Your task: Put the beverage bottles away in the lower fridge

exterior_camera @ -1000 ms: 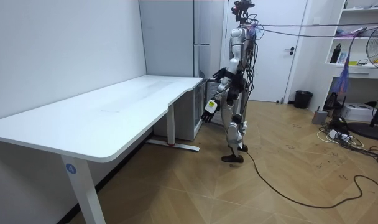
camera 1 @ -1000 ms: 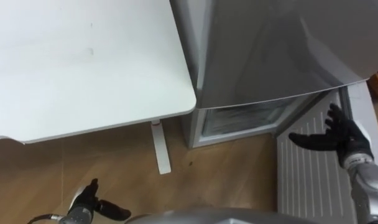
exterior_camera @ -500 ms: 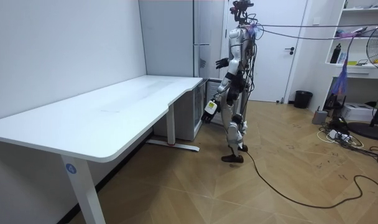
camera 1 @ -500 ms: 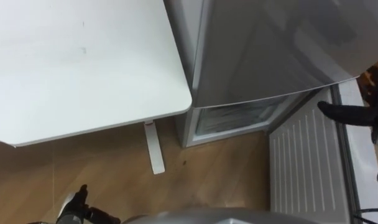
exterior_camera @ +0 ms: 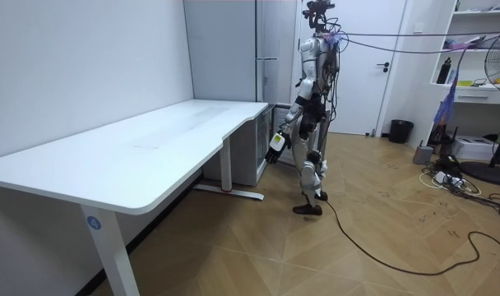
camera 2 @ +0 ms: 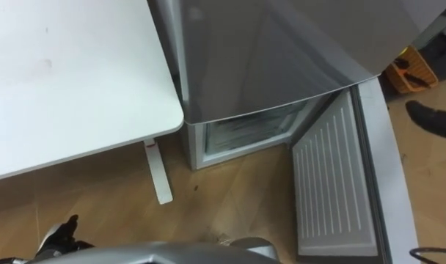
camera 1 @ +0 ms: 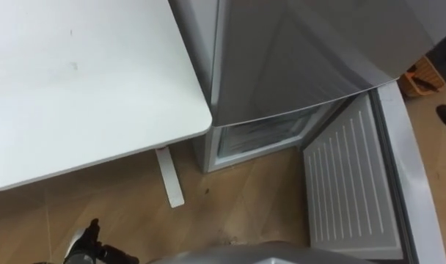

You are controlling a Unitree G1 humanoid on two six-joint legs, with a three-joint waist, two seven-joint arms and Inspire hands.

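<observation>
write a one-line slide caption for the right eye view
Looking down at the grey fridge beside the white desk, its lower door standing wide open over the wooden floor.

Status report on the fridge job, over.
Left hand low by desk. Right hand past open lower fridge door. Compartment opening unobstructed.

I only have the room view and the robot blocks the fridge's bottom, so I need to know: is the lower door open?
Observer: Yes, the lower door stands wide open to the robot's right, ribbed white inner side showing.
Operator: Anything inside?
Observer: The lower compartment looks pale and frosted at the front; deeper in is hidden under the upper door.
Operator: The left robot hand is tiny here. Holding anything?
Observer: No, it hangs low with relaxed fingers, empty.
</observation>
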